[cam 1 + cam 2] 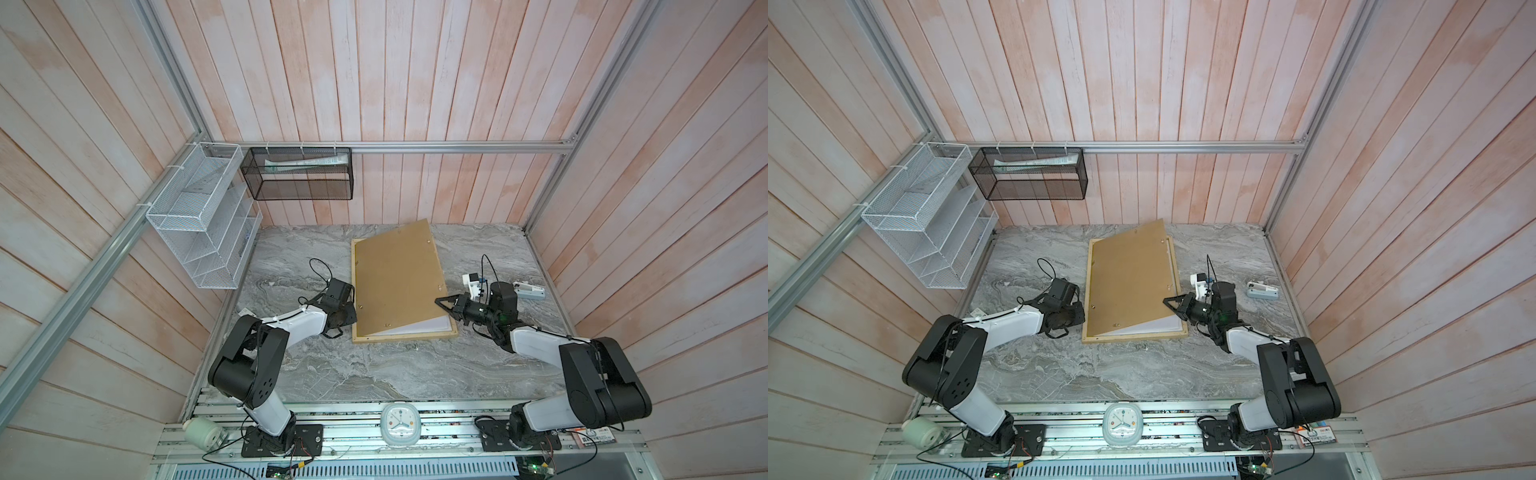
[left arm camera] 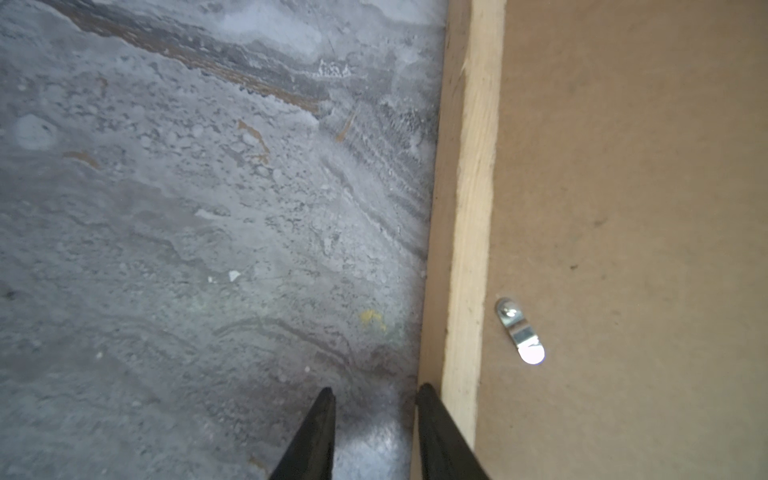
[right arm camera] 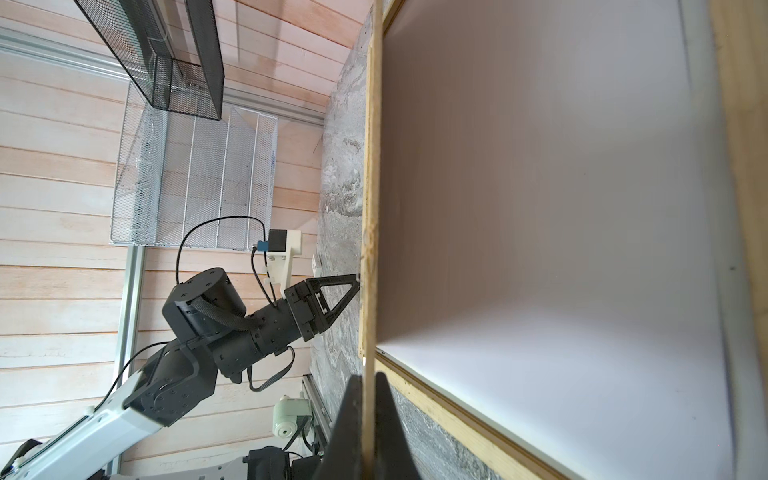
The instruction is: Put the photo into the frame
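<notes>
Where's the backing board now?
The backing board sits near the centre of both top views, tilted over the frame, right edge pinched by the right end effector.

The frame (image 2: 471, 199) is made of pale, rough wood, the backing board (image 2: 631, 166) of matt brown fibreboard. A shiny metal clip (image 2: 519, 332) is seen on the board.

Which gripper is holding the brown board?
The right gripper, shut on the board's raised edge; the left gripper stands open beside the frame, holding nothing.
</notes>
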{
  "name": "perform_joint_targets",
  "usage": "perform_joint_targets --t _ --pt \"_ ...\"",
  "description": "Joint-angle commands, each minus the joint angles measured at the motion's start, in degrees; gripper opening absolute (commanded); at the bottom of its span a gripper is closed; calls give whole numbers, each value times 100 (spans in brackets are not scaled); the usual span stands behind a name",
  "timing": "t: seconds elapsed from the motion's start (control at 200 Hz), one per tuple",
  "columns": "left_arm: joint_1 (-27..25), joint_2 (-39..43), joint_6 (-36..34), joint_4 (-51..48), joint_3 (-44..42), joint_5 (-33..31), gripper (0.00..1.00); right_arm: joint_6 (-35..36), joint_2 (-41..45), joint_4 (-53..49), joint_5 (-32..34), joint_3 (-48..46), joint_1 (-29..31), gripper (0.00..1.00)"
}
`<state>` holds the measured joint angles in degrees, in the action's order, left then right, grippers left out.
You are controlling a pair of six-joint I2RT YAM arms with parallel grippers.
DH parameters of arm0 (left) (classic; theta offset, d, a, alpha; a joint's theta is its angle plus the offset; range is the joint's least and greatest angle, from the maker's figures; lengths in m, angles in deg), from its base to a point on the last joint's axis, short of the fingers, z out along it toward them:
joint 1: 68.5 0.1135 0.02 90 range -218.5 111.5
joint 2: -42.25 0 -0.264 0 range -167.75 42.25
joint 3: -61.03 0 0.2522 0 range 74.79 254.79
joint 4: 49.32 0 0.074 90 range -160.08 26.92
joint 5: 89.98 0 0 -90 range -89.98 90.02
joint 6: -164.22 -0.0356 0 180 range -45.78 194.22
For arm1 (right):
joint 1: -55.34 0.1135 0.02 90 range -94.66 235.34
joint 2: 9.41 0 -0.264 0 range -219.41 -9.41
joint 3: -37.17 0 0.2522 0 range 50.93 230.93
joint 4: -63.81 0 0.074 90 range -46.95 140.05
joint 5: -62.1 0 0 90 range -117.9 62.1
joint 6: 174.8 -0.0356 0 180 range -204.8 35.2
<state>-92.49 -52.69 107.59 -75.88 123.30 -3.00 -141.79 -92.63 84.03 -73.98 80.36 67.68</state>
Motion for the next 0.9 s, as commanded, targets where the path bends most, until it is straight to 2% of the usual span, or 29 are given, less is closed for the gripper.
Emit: perform_joint_targets --t 0.0,0.065,0.23,0.42,0.59,0.895 --pt "-18 -69 -106 80 18 170 36 311 -25 56 -46 210 118 0" --pt "-18 -61 -120 52 40 162 36 449 13 -171 54 258 120 0" --pt "-18 -43 -128 25 57 137 36 808 143 -805 350 404 114 24" --pt "-18 -42 -126 12 77 136 36 1105 309 -1364 673 520 113 39" --pt "-18 -41 -128 -2 69 120 36 1293 433 -1670 877 551 115 45" --pt "-18 94 -102 18 1 57 36 1471 592 -1967 1113 584 120 47"
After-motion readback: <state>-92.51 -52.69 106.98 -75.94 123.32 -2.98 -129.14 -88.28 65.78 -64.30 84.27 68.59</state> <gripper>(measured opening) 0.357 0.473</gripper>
